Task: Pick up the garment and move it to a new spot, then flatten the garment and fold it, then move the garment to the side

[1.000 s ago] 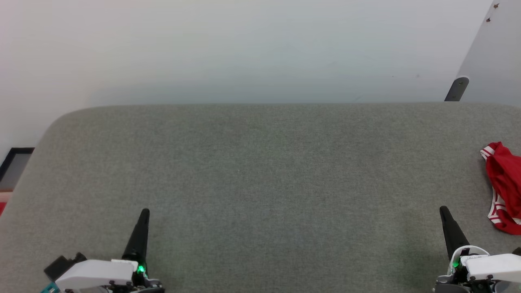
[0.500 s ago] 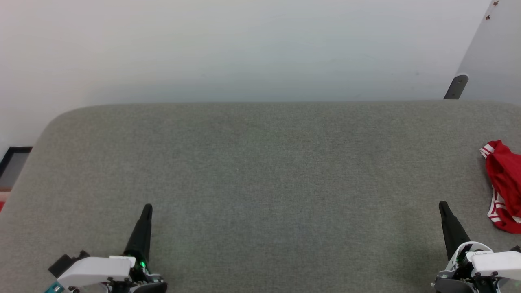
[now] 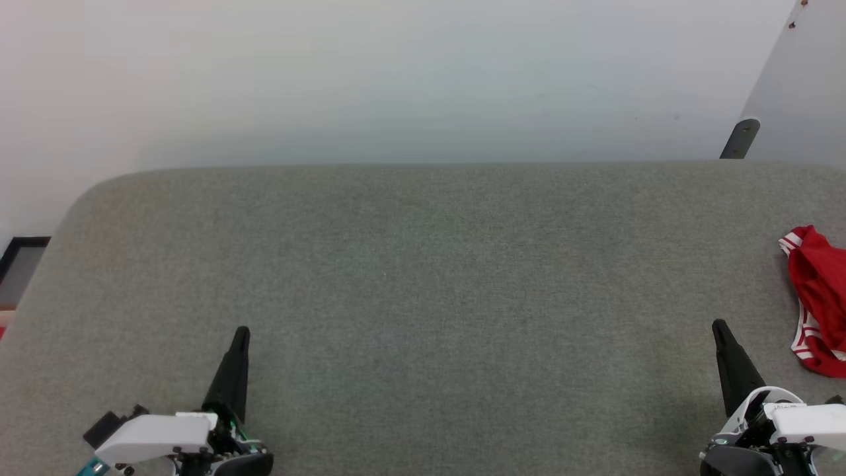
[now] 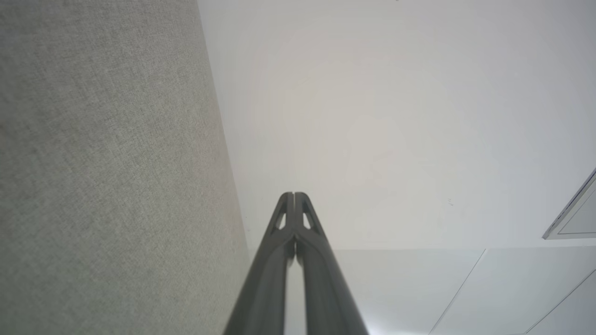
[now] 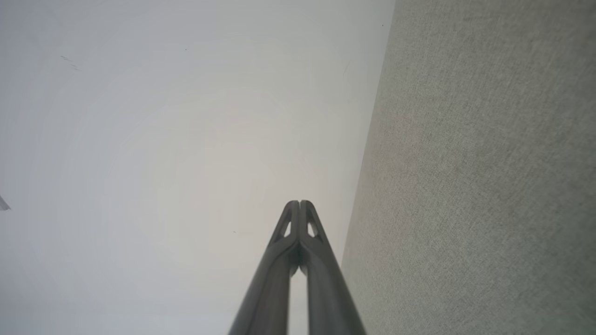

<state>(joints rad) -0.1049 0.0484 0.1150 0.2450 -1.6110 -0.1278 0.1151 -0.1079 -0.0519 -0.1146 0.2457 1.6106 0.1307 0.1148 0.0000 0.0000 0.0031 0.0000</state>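
Note:
The garment [image 3: 818, 301], bright red with red-white stripe trim, lies crumpled on the grey fabric surface [image 3: 423, 277] at the right edge of the head view, partly cut off by the frame. My right gripper [image 3: 718, 328] sits at the lower right, a short way left of the garment and apart from it. My left gripper [image 3: 241, 334] is at the lower left, far from it. In the wrist views both the left gripper [image 4: 294, 195] and the right gripper [image 5: 299, 204] are shut with fingertips pressed together, holding nothing.
A pale wall [image 3: 396, 79] rises behind the grey surface. A grey panel with a dark bracket [image 3: 740, 137] stands at the back right. A dark frame [image 3: 20, 264] lies beyond the left edge. The surface's rounded corner is at the back left.
Both grippers have crept a little forward over the surface. The head camera has shifted slightly, so the whole picture sits a bit higher. The garment has not moved.

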